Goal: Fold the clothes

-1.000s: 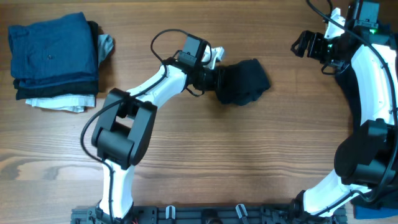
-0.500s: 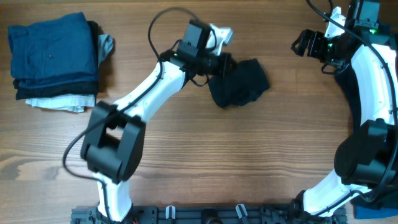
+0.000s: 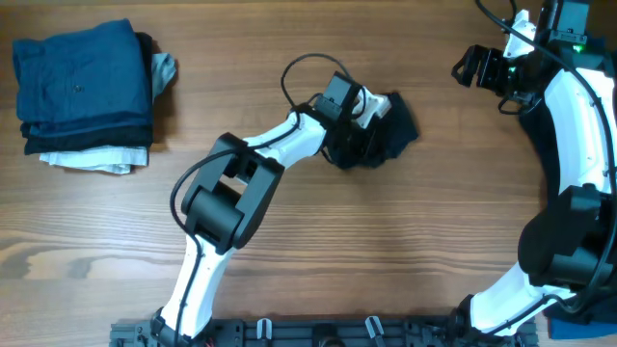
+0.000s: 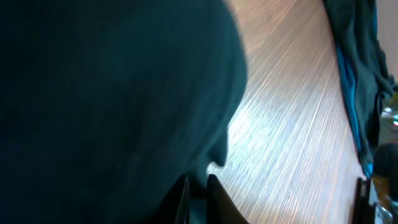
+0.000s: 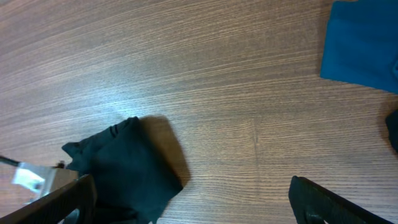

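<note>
- Centrally, in the upper middle of the overhead view, the near-black navy shirt [image 3: 393,130] lay bunched in a dark heap on the wooden surface [image 3: 386,251].
- The left end effector [image 3: 370,133] was buried in the heap's left side, its arm reaching in from the lower left.
- From the left wrist view, the shirt [image 4: 112,93] filled most of the frame. The left end effector [image 4: 199,196] showed at the bottom edge, its two fingers [image 4: 184,200] pressed nearly together on a fold of that cloth (only a thin slit between them).
- The right end effector [image 3: 469,67] hung in the upper right of the overhead view, well apart from the shirt.
- From the right wrist view, the right end effector [image 5: 191,183] was spread wide with nothing between its fingers. The shirt [image 5: 124,168] sat in the lower left of that frame.
- A stack of folded clothes [image 3: 82,87] rested in the upper left of the overhead view, mid blue on top, then dark, with white at the bottom, far from both arms.
</note>
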Controlling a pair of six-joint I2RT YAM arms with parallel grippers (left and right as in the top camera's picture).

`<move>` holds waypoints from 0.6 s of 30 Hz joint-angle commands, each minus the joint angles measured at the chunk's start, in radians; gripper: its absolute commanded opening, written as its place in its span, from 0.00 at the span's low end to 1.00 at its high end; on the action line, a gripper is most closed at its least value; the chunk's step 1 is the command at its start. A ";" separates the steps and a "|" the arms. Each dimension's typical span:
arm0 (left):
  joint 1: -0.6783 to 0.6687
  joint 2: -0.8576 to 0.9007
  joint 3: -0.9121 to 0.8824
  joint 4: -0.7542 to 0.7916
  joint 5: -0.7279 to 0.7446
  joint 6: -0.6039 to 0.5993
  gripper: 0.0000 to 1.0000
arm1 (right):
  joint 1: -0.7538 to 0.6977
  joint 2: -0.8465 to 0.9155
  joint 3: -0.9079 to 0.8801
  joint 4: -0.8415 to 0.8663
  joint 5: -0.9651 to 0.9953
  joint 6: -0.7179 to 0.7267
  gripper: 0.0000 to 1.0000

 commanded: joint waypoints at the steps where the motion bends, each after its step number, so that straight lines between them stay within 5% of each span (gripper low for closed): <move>1: 0.000 0.023 -0.002 -0.006 0.030 0.027 0.09 | 0.002 0.006 -0.006 0.003 0.010 0.014 1.00; 9: 0.021 -0.192 0.073 0.116 -0.049 0.020 0.15 | 0.002 0.006 -0.006 0.003 0.010 0.013 1.00; 11: 0.042 -0.182 0.074 0.114 -0.160 -0.072 0.14 | 0.002 0.006 -0.006 0.003 0.009 0.014 1.00; 18: 0.102 -0.009 0.074 0.130 -0.158 -0.083 0.15 | 0.002 0.006 -0.006 0.003 0.009 0.013 1.00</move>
